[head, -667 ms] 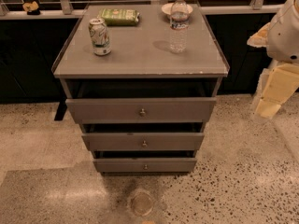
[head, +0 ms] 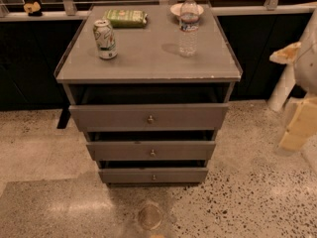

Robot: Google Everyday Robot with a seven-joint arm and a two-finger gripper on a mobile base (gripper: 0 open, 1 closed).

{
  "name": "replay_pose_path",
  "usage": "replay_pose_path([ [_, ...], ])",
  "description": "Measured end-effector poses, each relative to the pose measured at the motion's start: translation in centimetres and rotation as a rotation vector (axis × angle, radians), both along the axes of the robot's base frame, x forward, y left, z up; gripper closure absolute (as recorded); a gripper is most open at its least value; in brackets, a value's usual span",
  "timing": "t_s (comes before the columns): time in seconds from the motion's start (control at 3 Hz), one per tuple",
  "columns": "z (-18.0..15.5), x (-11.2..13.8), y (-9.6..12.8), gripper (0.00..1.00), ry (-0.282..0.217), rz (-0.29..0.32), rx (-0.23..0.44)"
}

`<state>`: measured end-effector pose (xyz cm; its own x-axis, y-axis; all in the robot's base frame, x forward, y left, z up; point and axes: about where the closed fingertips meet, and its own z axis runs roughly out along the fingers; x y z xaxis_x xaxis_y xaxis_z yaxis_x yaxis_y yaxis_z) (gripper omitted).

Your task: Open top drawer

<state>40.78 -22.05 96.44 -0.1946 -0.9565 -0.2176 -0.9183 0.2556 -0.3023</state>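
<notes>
Looking down on a grey cabinet (head: 222, 90) of three drawers on a speckled floor (head: 44, 152). Finding the top drawer (head: 109, 117) directly under the cabinet's slab (head: 148, 58), its flat front facing the camera, its small round knob (head: 150, 118) at the centre, a dark gap showing between its upper edge and the slab. Seeing the middle drawer (head: 119, 150) and the bottom drawer (head: 124, 175) below it, each with the same knob. Noting on the slab a drinks can (head: 105, 38) upright at the left, a green packet (head: 126, 17) lying behind it, a clear water bottle (head: 188, 26) upright at the right and a small dish (head: 173, 9) just behind the bottle. Spotting the gripper (head: 298, 125) at the far right edge, a pale yellowish shape beside the white arm (head: 307, 58), well apart from the drawer and its knob; not managing to tell how far open it is or whether holding anything
</notes>
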Motion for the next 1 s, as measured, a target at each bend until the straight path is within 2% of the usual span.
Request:
replay_pose_path([
  [0.33, -3.7, -3.5, -2.1, 0.0, -0.03, -0.016, -0.016],
  [0.67, -9.2, -5.7, -4.8, 0.0, -0.002, -0.022, -0.045],
  [1.0, -14.4, -5.5, -7.0, 0.0, 0.033, -0.011, -0.051],
])
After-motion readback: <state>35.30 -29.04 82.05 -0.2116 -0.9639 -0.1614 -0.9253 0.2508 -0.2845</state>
